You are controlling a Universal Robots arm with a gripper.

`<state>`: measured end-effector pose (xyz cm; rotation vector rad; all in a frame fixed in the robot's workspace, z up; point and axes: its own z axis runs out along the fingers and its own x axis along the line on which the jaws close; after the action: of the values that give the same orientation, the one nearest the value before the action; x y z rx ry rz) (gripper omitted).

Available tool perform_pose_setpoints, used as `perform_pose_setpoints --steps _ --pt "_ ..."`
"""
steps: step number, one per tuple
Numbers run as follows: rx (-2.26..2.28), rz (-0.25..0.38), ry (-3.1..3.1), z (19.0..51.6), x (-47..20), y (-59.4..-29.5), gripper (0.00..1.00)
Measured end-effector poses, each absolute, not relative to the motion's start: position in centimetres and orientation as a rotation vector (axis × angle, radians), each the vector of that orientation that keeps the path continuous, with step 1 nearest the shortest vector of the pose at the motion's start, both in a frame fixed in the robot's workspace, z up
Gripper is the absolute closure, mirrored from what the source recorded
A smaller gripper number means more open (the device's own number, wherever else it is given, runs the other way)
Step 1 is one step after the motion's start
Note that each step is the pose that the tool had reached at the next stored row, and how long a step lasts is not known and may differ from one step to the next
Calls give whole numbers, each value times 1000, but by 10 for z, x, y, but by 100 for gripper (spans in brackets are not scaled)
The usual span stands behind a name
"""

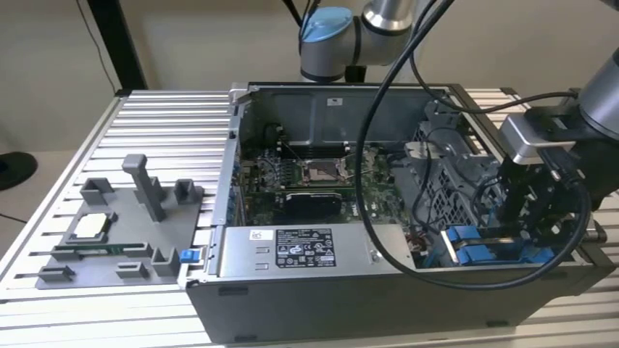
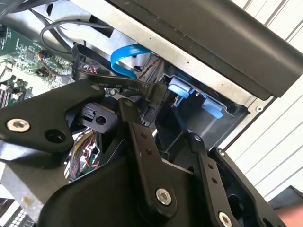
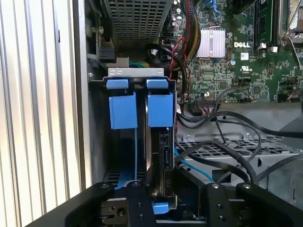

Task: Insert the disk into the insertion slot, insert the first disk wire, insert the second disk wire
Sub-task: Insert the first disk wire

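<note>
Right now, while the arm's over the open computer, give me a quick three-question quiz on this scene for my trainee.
1. Fill in: in the exterior view, the grey tray of parts sits on the table, on that view's ____ of the computer case.
2. Pick one: the end effector hangs over A) the tray, B) the drive bay with its clips, C) the bare table.
3. True or false: the clips are red.

Key: 1 left; 2 B; 3 false, they are blue.
</note>
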<state>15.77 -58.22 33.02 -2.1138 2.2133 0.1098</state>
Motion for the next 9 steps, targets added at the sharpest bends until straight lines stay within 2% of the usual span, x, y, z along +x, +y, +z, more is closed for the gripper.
perform_pose_setpoints --steps 9 --pt "-2118 122 2220 355 158 -582 0"
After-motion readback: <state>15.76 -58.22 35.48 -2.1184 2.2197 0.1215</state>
